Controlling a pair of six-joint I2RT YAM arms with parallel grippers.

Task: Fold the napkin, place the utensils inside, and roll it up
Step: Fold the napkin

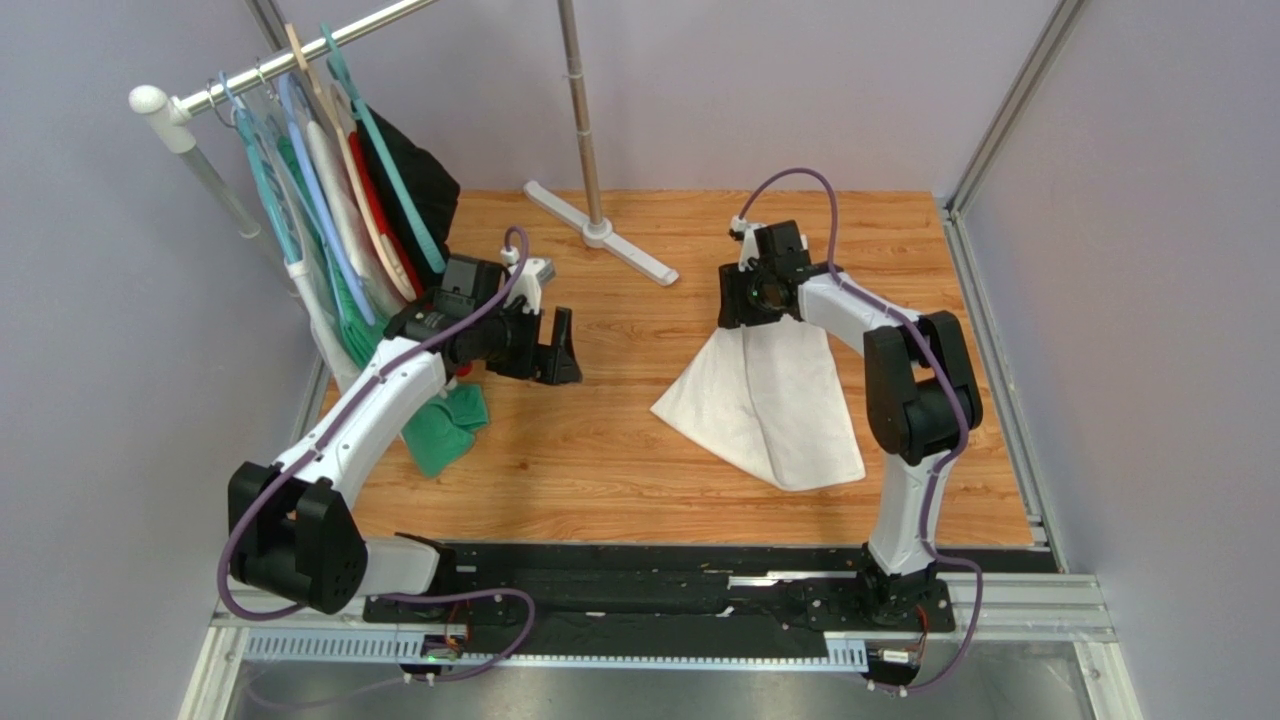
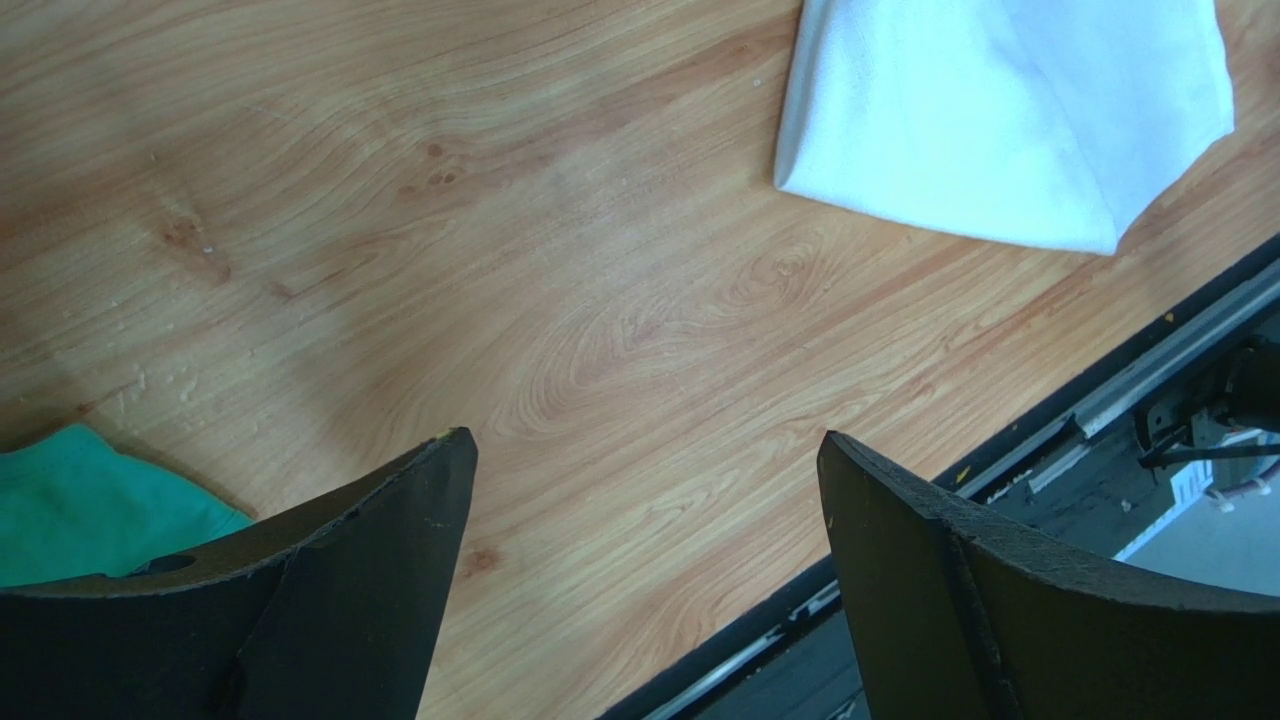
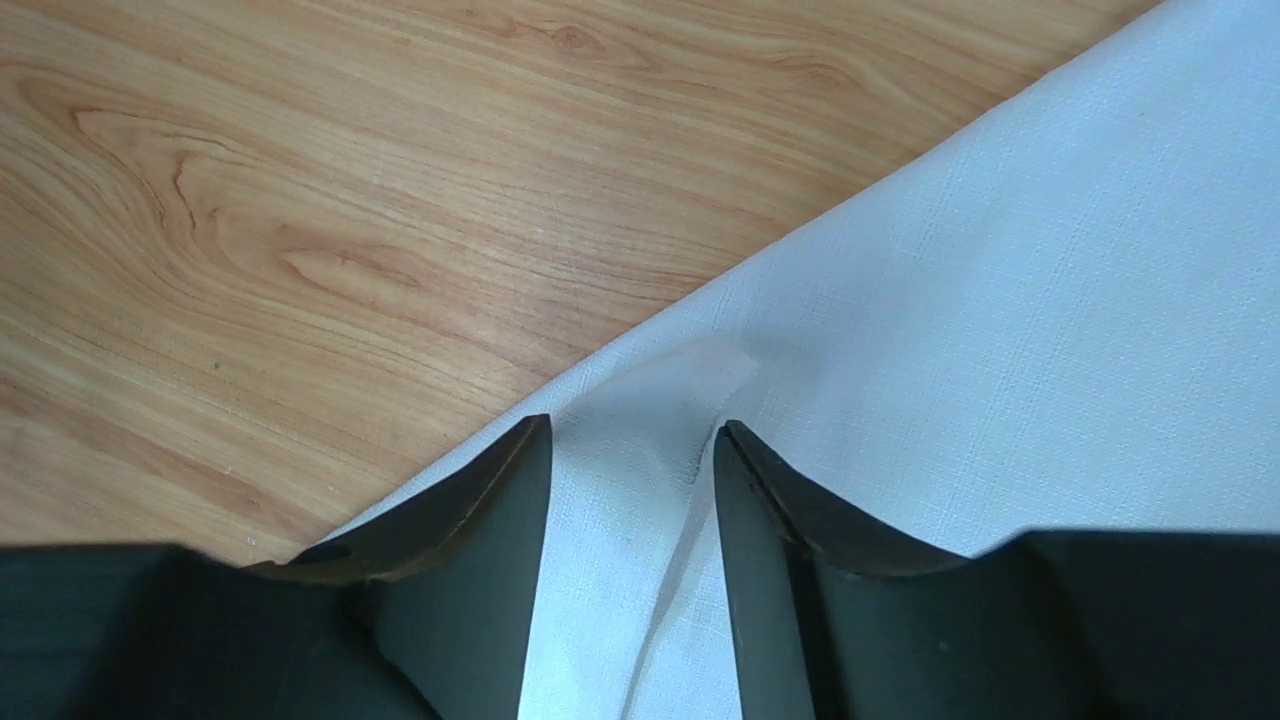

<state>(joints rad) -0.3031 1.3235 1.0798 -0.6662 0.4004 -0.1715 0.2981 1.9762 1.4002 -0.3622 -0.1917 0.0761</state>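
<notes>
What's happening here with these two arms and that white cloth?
The right fingers are parted just over the far end of the white napkin, holding nothing, while it lies on the wooden table. The left fingers hang open over bare wood near a green cloth. No utensils are in sight.

I work in a robotics lab test cell: my wood-grain worktop (image 1: 631, 450) is boxed in by plain grey-lilac wall panels (image 1: 1142, 225) on aluminium posts (image 1: 1004, 113). My left arm (image 1: 376, 405) and right arm (image 1: 902, 375) are bolted to a black mounting rail (image 1: 676, 578) along its near edge, purple cables (image 1: 796, 177) exposed. A clothes rail (image 1: 286, 60) with hangers (image 1: 346, 195) stands at the far left corner
</notes>
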